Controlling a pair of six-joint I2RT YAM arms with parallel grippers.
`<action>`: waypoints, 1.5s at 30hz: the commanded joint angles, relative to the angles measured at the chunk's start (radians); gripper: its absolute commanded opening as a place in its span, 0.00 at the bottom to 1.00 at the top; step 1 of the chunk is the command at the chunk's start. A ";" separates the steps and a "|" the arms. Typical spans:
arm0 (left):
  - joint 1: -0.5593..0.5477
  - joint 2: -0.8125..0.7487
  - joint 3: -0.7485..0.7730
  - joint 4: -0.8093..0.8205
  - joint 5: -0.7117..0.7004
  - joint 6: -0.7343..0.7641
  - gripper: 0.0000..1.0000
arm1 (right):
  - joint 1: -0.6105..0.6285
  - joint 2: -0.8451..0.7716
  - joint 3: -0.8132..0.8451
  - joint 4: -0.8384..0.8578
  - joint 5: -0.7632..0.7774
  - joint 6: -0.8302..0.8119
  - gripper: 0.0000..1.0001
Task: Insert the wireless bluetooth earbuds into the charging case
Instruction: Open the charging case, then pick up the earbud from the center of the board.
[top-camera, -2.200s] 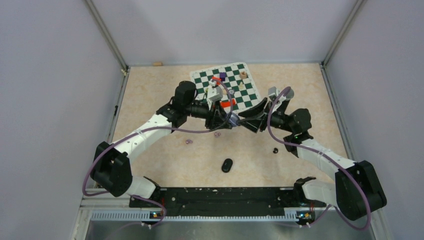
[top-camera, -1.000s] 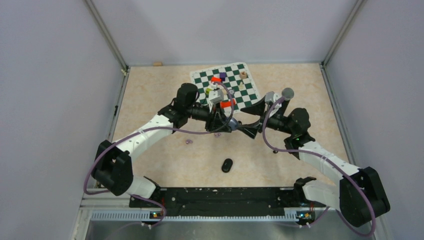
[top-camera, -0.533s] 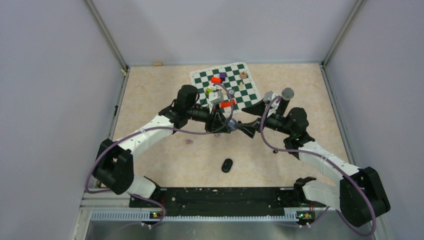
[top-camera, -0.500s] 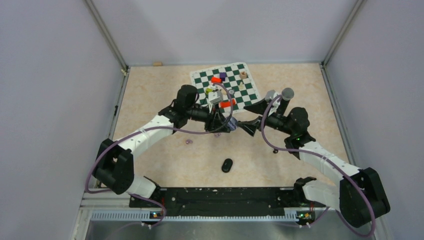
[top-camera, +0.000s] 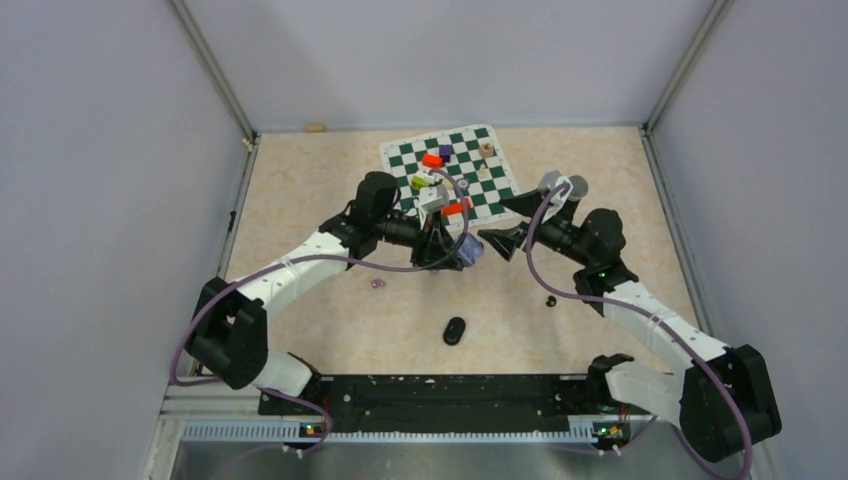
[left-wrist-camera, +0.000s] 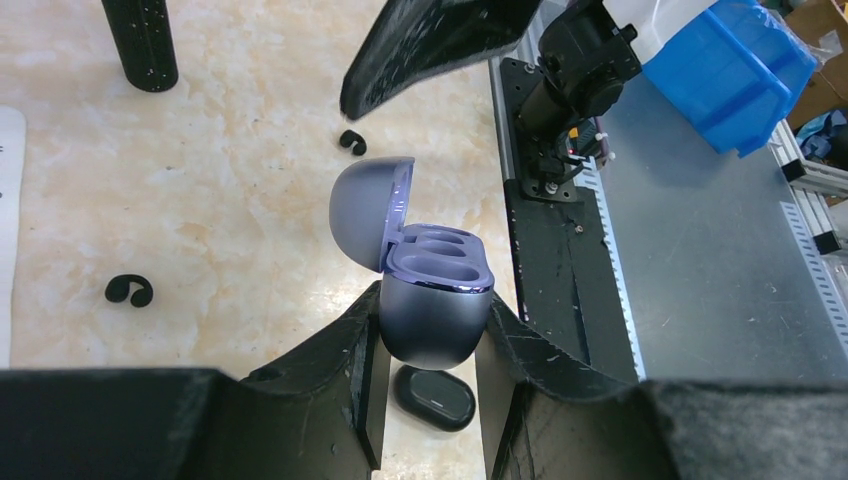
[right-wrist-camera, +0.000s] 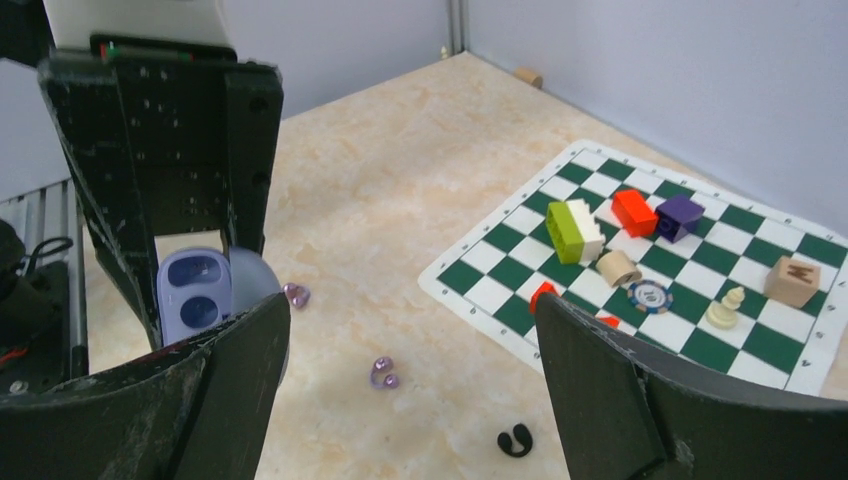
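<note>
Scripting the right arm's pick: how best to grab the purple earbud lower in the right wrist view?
Likely straight down from above: the purple earbud lies low on the table, so no side gives purchase. Close the right claw, which is open, across its narrow width at the two rounded lobes. Nothing crowds it.

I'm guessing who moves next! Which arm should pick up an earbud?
Right, probably. The left pincer is shut on the open purple case, so it's busy. The right pincer is open and empty, with a purple earbud lying just ahead.
</note>
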 joint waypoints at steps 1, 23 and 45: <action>0.045 -0.005 0.011 0.067 0.023 -0.026 0.00 | -0.023 -0.055 0.151 -0.146 0.020 -0.050 0.94; 0.629 -0.215 -0.009 -0.593 0.264 0.569 0.00 | 0.300 0.279 0.264 -0.380 0.184 -0.723 0.82; 0.700 -0.200 -0.061 -0.856 0.289 0.927 0.00 | 0.565 0.520 0.172 -0.216 0.442 -0.900 0.43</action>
